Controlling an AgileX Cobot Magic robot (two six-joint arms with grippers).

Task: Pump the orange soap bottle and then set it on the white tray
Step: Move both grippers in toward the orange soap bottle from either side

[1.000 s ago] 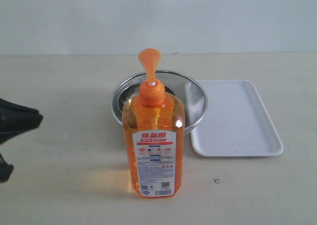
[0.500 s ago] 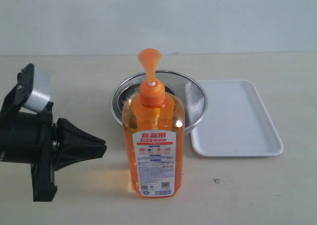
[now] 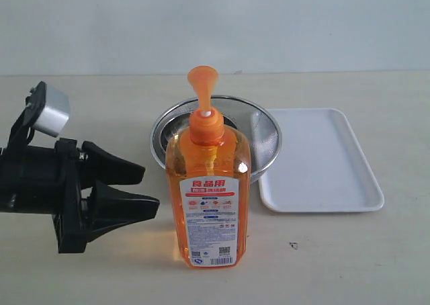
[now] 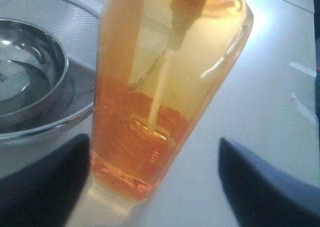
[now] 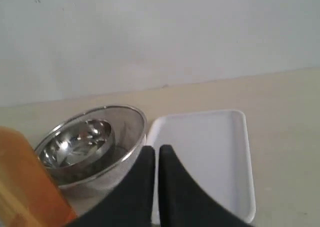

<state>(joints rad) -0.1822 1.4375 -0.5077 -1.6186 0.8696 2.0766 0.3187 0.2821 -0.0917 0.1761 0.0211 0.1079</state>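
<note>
The orange soap bottle (image 3: 209, 192) stands upright at the table's front middle, its pump head raised. In the left wrist view the bottle (image 4: 150, 112) fills the middle, with a dark finger (image 4: 40, 182) close on one side and the other finger well off. My left gripper (image 3: 151, 191) is open just left of the bottle's lower half, not touching it. The white tray (image 3: 321, 158) lies flat to the right. The right wrist view shows my right gripper (image 5: 156, 151) shut on nothing, in front of the tray (image 5: 210, 152); it is out of the exterior view.
A steel mesh bowl (image 3: 265, 140) with a smaller steel bowl inside stands right behind the bottle, touching the tray's left edge. The right wrist view shows the bowls (image 5: 85, 142) too. A small dark speck (image 3: 293, 245) marks the table front right.
The left arm has come in from the left edge toward the bottle. Its fingers have spread open and now point at the bottle's lower half. Bottle, bowls and tray have not moved.
</note>
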